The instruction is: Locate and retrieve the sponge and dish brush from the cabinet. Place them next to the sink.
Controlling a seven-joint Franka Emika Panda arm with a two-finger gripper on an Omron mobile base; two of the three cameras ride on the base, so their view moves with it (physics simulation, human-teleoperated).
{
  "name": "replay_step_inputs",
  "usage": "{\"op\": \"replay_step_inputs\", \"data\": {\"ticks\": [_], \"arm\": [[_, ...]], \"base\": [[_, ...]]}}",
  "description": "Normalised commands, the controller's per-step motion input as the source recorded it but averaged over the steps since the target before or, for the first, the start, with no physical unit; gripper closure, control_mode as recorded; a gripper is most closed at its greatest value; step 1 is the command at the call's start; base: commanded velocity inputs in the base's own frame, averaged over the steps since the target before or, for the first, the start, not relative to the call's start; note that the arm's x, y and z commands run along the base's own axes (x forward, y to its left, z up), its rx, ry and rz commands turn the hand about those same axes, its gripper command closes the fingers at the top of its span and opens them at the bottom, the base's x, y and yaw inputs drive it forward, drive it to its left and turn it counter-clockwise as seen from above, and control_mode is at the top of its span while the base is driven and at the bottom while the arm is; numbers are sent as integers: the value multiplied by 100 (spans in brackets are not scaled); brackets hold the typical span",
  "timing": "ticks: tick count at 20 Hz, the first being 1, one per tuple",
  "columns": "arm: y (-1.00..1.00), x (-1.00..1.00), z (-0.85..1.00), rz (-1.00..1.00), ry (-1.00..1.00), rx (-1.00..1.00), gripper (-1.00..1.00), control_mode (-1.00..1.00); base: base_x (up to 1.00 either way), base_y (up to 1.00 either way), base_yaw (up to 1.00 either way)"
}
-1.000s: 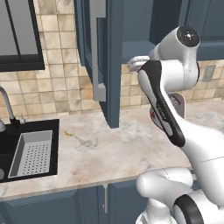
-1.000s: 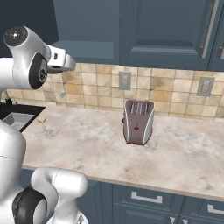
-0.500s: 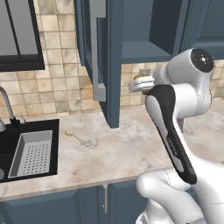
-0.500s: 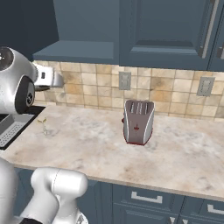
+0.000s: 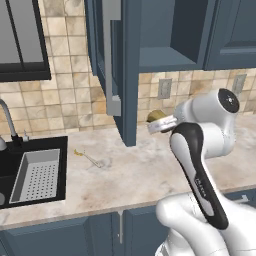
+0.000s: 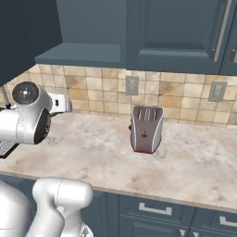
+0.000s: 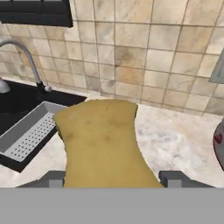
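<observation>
Gripper point(image 7: 109, 180) jaws stand wide, clamped on the sponge point(image 7: 101, 144), held above the counter point(image 5: 140, 175) ahead of its back edge. Dish brush point(image 5: 89, 158) lies mid-counter beside the sink point(image 5: 37, 175). Cabinet point(image 5: 130, 60) door open above.

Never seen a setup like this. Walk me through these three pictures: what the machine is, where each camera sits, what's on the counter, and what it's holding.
It is a white robot arm on a driving base, in a rendered kitchen. Two cameras ride on the base behind the arm, left and right; the third sits on the hand, looking along the gripper. The gripper holds the yellow sponge between its fingers, above the counter. On the counter lie the dish brush, near the sink, and a toaster. The cabinet door stands open.
</observation>
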Motion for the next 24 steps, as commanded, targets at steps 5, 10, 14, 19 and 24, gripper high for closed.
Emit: {"op": "replay_step_inputs", "data": {"ticks": [5, 10, 14, 19, 24], "arm": [[18, 5, -89, 21, 8, -6, 100, -100], [30, 13, -93, 22, 8, -11, 100, -100], [27, 32, -75, 26, -1, 0, 100, -100], [43, 34, -69, 27, -1, 0, 100, -100], [66, 25, -50, 14, 2, -11, 100, -100]], "base": [[0, 0, 0], [0, 0, 0], [0, 0, 0], [0, 0, 0], [0, 0, 0]]}}
